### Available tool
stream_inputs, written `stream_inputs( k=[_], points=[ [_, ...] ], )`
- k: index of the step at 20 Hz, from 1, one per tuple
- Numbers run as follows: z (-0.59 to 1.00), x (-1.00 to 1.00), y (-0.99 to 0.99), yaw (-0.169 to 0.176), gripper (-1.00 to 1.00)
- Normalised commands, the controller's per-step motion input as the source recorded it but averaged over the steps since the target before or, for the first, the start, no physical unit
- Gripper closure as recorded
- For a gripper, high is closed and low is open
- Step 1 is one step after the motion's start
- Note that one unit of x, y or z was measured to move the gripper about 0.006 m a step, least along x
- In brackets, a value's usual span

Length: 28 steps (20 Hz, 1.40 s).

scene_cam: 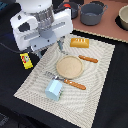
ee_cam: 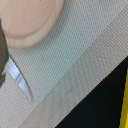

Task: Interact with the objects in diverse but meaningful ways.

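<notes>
A yellow butter block [scene_cam: 26, 60] lies on the dark table [scene_cam: 107, 95] at the left of the exterior view, just off the edge of a pale woven placemat [scene_cam: 95, 85]. An orange-yellow bread loaf [scene_cam: 79, 42] sits on the mat's upper part, and a pale blue carton [scene_cam: 54, 89] stands near its lower left corner. A grey two-handled pot [scene_cam: 93, 13] rests on a lighter surface at the upper right, well apart from the mat. At the mat's centre is a round tan plate [scene_cam: 68, 67], flanked by wooden-handled cutlery [scene_cam: 88, 59]. The white robot arm [scene_cam: 37, 25] fills the upper left, hanging above the mat's upper left corner; its jaws are open. The wrist view shows the plate's rim [ee_cam: 30, 22], a metal blade [ee_cam: 20, 80] and a yellow sliver at the frame's edge.
</notes>
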Motion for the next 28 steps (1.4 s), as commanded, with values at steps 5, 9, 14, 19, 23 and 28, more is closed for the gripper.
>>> stream_inputs(
  k=[5, 9, 14, 19, 23, 28],
  points=[
    [0.06, 0.15, -0.35, 0.166, -1.0],
    [0.06, 0.13, -0.31, 0.183, -1.0],
    [0.25, 0.44, -0.38, 0.064, -1.0],
    [0.46, 0.68, -0.36, 0.0, -1.0],
    [0.52, 0.69, -0.33, 0.0, -1.0],
    [0.5, 0.59, -0.3, 0.0, -1.0]
  ],
)
